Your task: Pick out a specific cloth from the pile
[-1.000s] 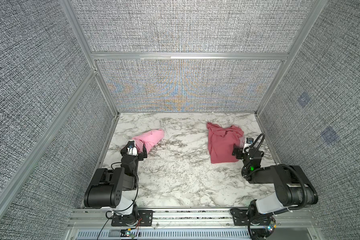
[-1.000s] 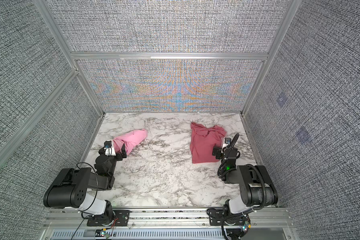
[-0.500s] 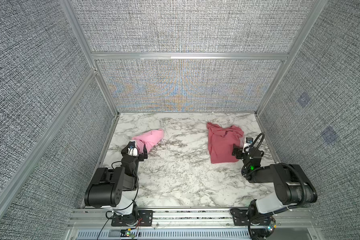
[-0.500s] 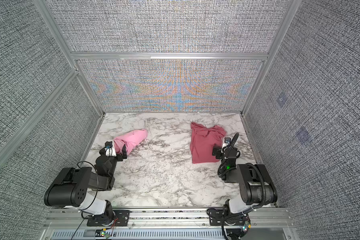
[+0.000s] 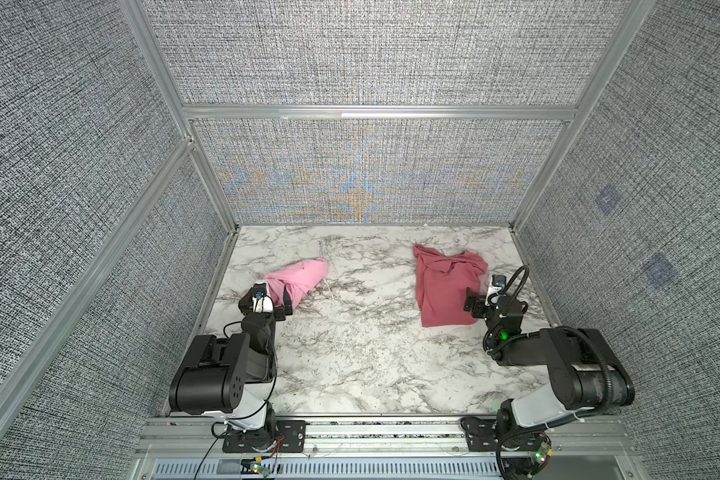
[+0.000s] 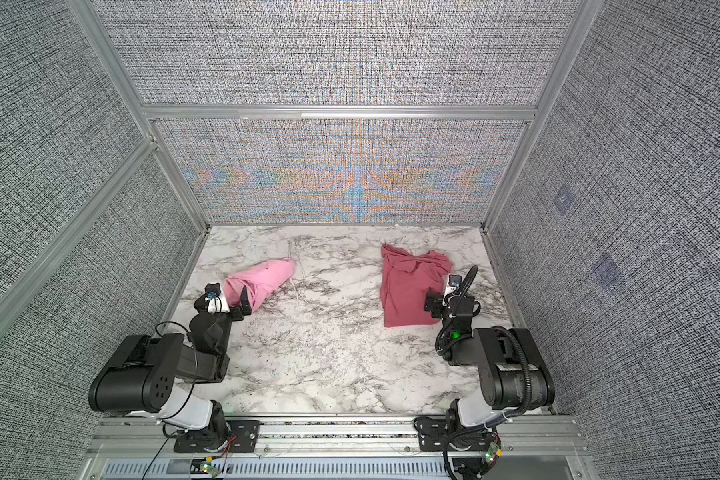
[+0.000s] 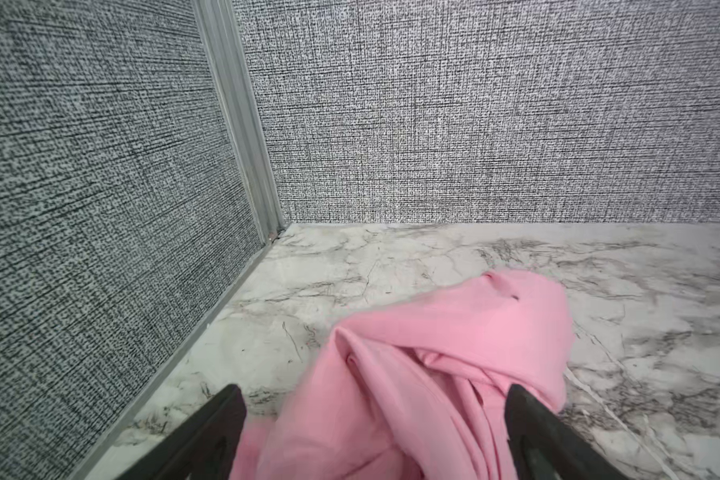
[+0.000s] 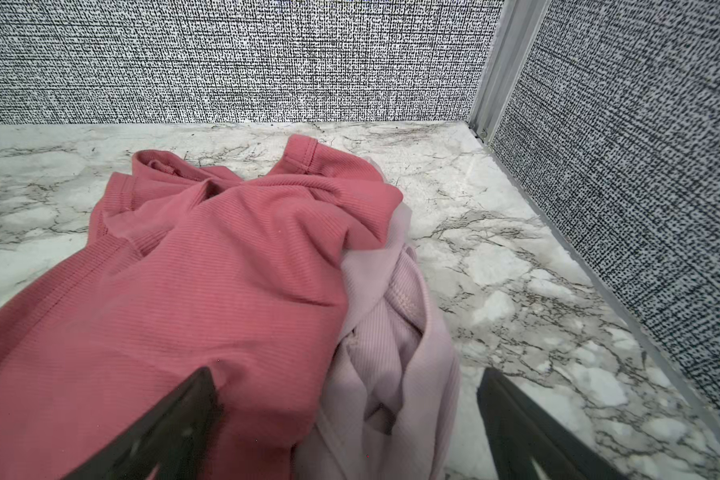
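Note:
The bright pink cloth point(image 5: 302, 277) point(image 6: 267, 277) point(image 7: 454, 353) lies bunched on the marble floor at the left, apart from the pile. My left gripper point(image 5: 265, 296) point(image 6: 222, 301) point(image 7: 373, 399) is open, and its jaws straddle the cloth's near end without closing on it. The pile point(image 5: 445, 286) point(image 6: 408, 286) sits at the right: a rose-red cloth point(image 8: 208, 266) lies over a pale mauve cloth point(image 8: 391, 332). My right gripper point(image 5: 485, 297) point(image 6: 445, 297) point(image 8: 346, 378) is open at the pile's near right edge, with the mauve folds between its fingers.
The marble floor point(image 5: 350, 345) is boxed in by grey fabric walls with aluminium posts. The left wall point(image 7: 100, 249) runs close beside the left gripper. The right wall point(image 8: 641, 208) stands near the right gripper. Both arm bases sit at the front rail point(image 5: 371, 428).

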Robot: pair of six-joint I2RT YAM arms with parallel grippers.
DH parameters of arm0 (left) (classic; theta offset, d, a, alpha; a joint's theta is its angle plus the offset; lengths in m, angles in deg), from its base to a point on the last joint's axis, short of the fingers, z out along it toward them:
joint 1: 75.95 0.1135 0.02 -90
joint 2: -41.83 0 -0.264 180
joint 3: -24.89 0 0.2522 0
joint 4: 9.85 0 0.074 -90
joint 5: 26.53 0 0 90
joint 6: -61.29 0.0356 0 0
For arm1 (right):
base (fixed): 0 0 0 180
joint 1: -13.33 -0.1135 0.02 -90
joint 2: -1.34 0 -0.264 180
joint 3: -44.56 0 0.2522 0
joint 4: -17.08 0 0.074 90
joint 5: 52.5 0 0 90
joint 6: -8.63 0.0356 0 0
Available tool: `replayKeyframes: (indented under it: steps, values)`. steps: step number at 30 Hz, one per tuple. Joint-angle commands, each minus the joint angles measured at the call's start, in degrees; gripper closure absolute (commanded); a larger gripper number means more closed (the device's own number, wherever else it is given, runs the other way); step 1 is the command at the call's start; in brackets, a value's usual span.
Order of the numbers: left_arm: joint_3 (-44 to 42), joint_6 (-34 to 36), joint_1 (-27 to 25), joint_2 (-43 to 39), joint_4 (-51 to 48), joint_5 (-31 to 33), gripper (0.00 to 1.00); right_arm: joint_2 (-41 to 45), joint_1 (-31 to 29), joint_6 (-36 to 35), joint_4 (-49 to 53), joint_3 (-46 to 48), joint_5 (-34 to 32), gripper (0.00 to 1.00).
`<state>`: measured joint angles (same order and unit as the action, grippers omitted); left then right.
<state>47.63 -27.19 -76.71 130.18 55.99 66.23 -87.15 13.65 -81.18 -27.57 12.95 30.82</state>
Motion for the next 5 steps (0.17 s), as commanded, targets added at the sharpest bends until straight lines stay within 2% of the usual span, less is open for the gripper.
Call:
replayKeyframes:
  steps: [1,5]
  values:
    - [0.5,0.9,0.0,0.1,-1.1,-2.4,0.01,0.0,-0.1,0.3,-1.3,-0.1,-0.3,0.01]
    - [0.7,0.8,0.1,0.0,-1.4,-2.5,0.01,0.0,-0.1,0.3,-1.2,-0.2,-0.2,0.01]
